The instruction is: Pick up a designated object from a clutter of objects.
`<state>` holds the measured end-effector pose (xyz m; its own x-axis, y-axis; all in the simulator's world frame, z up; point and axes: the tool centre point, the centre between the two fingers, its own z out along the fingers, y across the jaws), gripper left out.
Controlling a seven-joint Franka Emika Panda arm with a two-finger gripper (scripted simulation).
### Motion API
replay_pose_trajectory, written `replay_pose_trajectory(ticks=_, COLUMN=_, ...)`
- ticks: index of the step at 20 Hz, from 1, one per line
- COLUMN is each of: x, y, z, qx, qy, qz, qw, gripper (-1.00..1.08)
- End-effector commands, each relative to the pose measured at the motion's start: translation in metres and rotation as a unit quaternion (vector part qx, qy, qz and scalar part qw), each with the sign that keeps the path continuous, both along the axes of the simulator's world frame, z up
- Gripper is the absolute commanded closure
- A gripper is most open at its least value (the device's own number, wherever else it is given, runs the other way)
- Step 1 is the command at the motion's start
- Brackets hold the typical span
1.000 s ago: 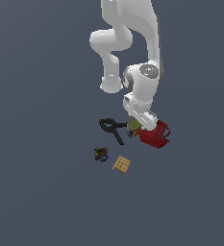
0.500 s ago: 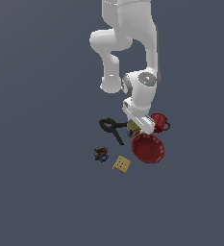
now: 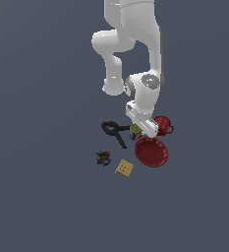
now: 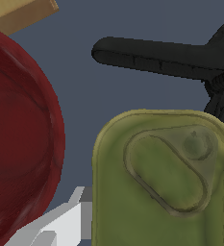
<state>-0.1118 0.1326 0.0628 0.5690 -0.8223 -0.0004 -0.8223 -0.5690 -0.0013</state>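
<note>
Since a second ago the red bowl [image 3: 151,151] has tipped away from beside the red mug [image 3: 162,126] and now lies open-side up on the counter [image 3: 47,197], nearer the tan cracker [image 3: 125,168]; the arm has barely shifted.

Largest in the exterior view is the white arm [image 3: 130,49], bent down over the clutter with its wrist low above the items. The hand [image 3: 138,132] is mostly hidden behind the wrist there, and I cannot tell whether its fingers are spread or closed; the wrist view shows only a pale grey finger [image 4: 60,223] beside the tin. Next comes the bowl, then the mug just behind it, towards the exterior view's right. The black clamp [image 3: 114,133] lies at the exterior view's left of the tin. The tin can [image 4: 164,178] sits right under the wrist, between clamp and bowl, its yellow-green lid filling much of the wrist view. Smaller is the cracker, and smallest the multicoloured thing [image 3: 103,158], apart from the rest.
</note>
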Motion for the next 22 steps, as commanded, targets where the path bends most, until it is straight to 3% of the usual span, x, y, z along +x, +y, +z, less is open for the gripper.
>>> replay_pose_trajectory(ticks=1, x=0.000, y=-0.001, z=0.000, qx=0.000, qy=0.000, qz=-0.001, qw=1.0000, gripper=1.08)
replay_pose_trajectory(ticks=12, x=0.009, y=-0.004, z=0.023, qx=0.000, qy=-0.001, qz=0.000, qw=1.0000, gripper=1.08)
replay_pose_trajectory(ticks=22, x=0.033, y=-0.016, z=0.088, qx=0.002, qy=-0.001, qz=0.000, qw=1.0000, gripper=1.08)
